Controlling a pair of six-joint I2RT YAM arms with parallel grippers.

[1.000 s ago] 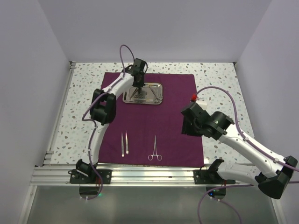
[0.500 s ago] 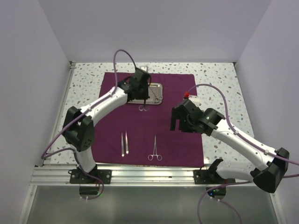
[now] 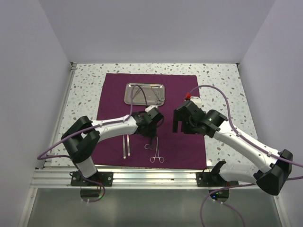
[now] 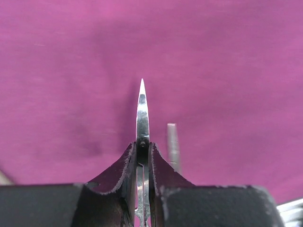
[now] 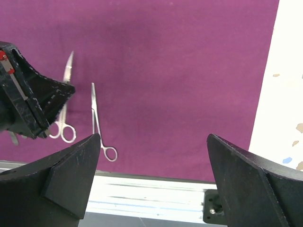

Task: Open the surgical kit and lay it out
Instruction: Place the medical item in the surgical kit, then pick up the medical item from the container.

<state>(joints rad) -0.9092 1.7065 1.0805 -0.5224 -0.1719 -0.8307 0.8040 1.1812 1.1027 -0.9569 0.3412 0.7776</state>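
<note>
Purple-maroon cloth wrap (image 3: 180, 94) lies spread flat on the speckled table (image 3: 218, 80), so the opening looks done and we're into the laying-out. Here's the left gripper (image 3: 151, 131), clamped on the slim silver scissors (image 4: 142, 111), blade poking out past its fingers. It sits low over the cloth between the silver tweezers (image 3: 126, 145) and the ring-handled silver forceps (image 3: 157, 152). The right gripper (image 3: 181, 124) hangs wide open, empty. The shiny rectangular steel tray (image 3: 163, 94) sits at the far end. Next, I'd say: lower, release the scissors alongside their neighbours, without nudging the forceps.
</note>
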